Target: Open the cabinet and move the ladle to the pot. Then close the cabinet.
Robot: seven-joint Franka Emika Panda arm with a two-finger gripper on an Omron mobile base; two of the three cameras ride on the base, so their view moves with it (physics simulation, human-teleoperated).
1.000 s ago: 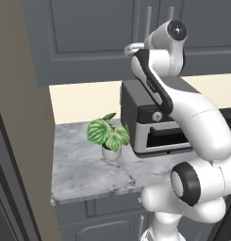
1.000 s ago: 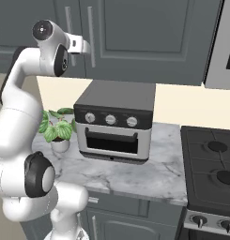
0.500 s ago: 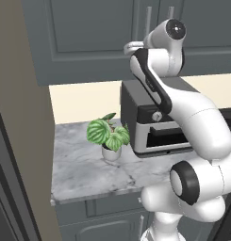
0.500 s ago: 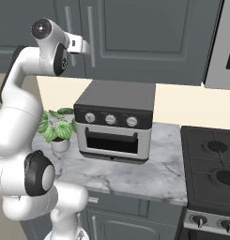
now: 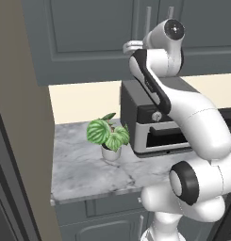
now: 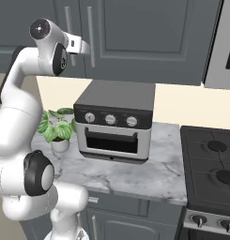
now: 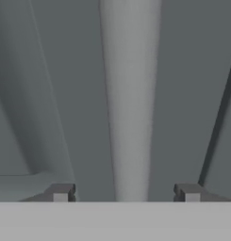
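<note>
Right now your jaws stand spread on either side of the silver bar handle point(image 7: 130, 103), not touching it, so you can pinch it and pull. That handle belongs to the cabinet point(image 6: 149, 37), whose doors are shut, above the toaster oven point(image 6: 114, 123) and plant point(image 5: 109, 134) on the counter point(image 5: 84, 174).

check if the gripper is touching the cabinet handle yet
Apart. In the hand view the handle runs between the two fingertips, with dark door showing on both sides, so the gripper straddles it without contact.
</note>
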